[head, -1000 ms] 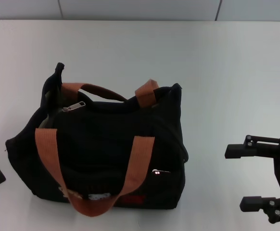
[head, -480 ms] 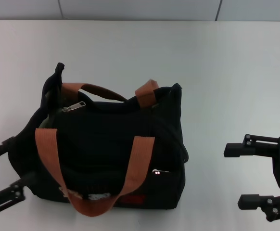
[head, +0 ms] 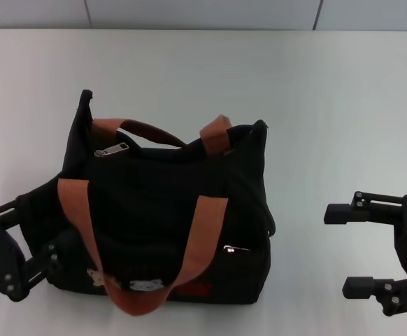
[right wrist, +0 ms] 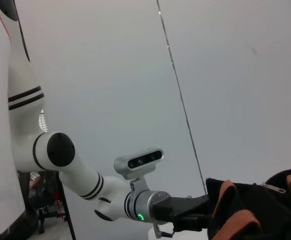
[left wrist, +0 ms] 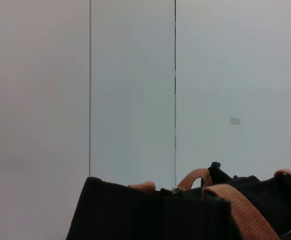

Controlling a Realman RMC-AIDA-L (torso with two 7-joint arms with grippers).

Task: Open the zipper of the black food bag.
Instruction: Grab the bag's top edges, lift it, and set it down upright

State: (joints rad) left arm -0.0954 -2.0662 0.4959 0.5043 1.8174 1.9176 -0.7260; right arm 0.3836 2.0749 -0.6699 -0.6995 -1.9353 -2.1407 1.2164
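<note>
The black food bag [head: 154,210] stands upright left of centre on the white table, with two orange-brown handles and a small white and red mark low on its front. Its zipper [head: 154,155] runs along the top rim, and the silver pull tab [head: 111,150] lies at the bag's left end. My left gripper [head: 41,227] is open at the bag's lower left end, its dark fingers [head: 8,210] straddling that end and touching the fabric. My right gripper [head: 343,250] hangs open to the right, well apart from the bag. The right wrist view shows the left arm [right wrist: 85,175] reaching the bag [right wrist: 265,210].
A smaller silver pull [head: 229,248] marks the front pocket. The white table [head: 315,105] runs back to a pale wall. In the left wrist view only the bag's top rim [left wrist: 150,200] and a handle [left wrist: 235,210] show, before the wall.
My left gripper has come in from the lower left corner up to the bag's left end, and the bag has shifted slightly right. The right gripper has hardly moved.
</note>
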